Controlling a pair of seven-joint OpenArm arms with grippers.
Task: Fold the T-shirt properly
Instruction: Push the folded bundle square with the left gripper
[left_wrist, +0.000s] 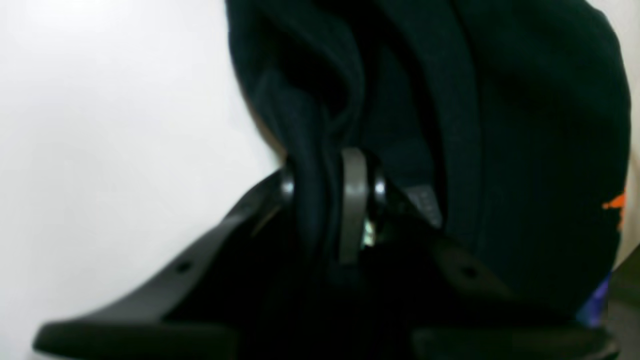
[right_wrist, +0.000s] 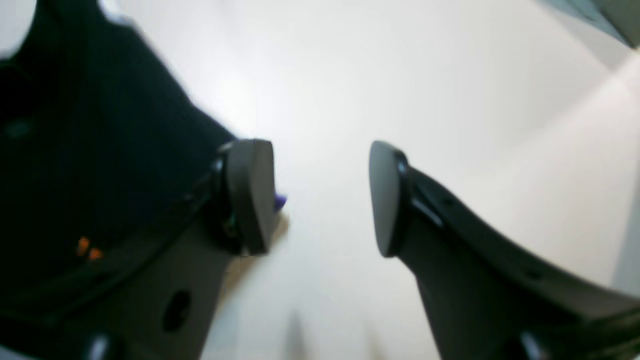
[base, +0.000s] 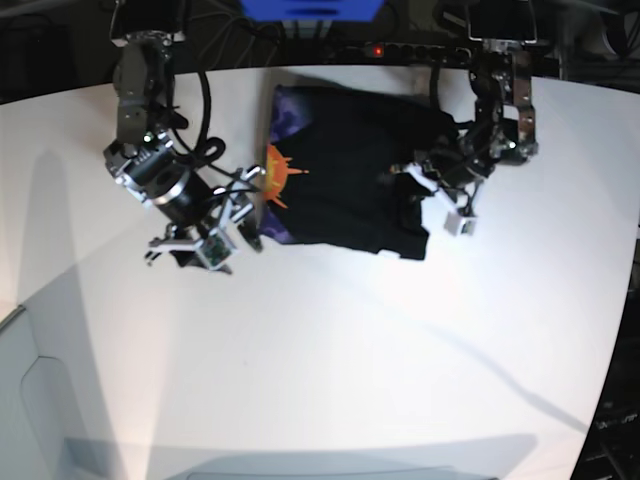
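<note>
T-shirt (base: 350, 185): black, rumpled on the white table (base: 330, 360), between both claws.
Left gripper (left_wrist: 332, 195): pinched together on a bunched fold of the cloth.
Right gripper (right_wrist: 322, 197): jaws apart, holding nothing, shirt's printed edge just beside one pad.

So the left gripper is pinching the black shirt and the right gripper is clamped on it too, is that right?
Not quite. The left gripper does pinch a fold of the T-shirt, but the right gripper has open jaws with nothing between them, as the right wrist view shows.
</note>
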